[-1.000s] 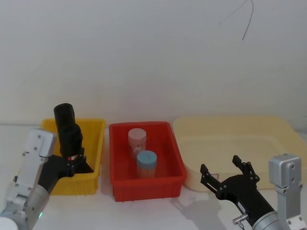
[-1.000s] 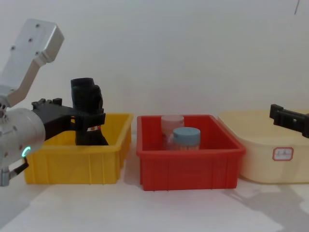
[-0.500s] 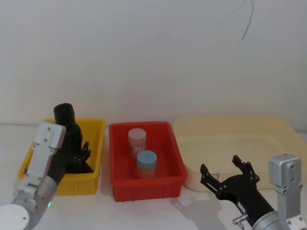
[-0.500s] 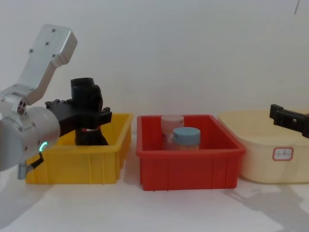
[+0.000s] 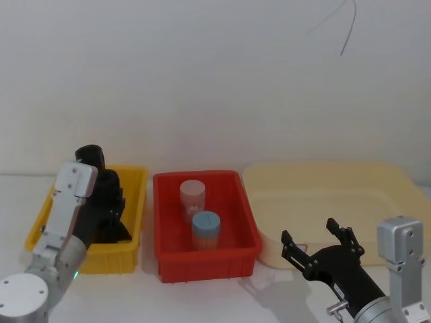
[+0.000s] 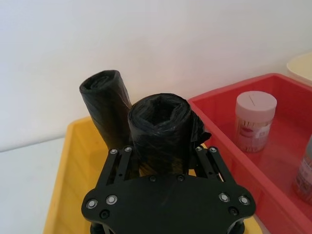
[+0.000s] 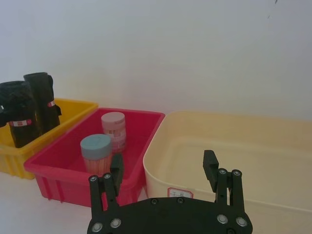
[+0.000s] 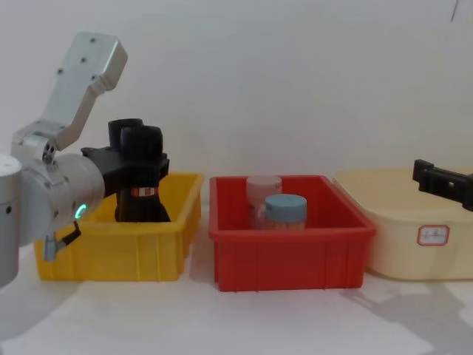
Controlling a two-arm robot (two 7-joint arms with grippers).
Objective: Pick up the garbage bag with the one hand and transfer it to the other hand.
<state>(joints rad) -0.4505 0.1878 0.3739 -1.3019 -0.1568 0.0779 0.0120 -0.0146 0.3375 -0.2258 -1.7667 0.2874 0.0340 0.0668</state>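
Lifting the garbage bag from the yellow bin: the left gripper has its fingers pressed to both sides of the bag, which stands upright just in front of a second roll. A straight vertical pull should clear that roll and the bin wall. Carry it above the red bin toward the right gripper, held low before the cream tray, fingers wide apart.

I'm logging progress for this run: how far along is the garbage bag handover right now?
Done: the left gripper sits around the garbage bag. In hand: the pickup; the bag's base is inside the yellow bin, not yet lifted out. Left: raising it and passing it to the right gripper, which hangs open, low in front of the cream tub.
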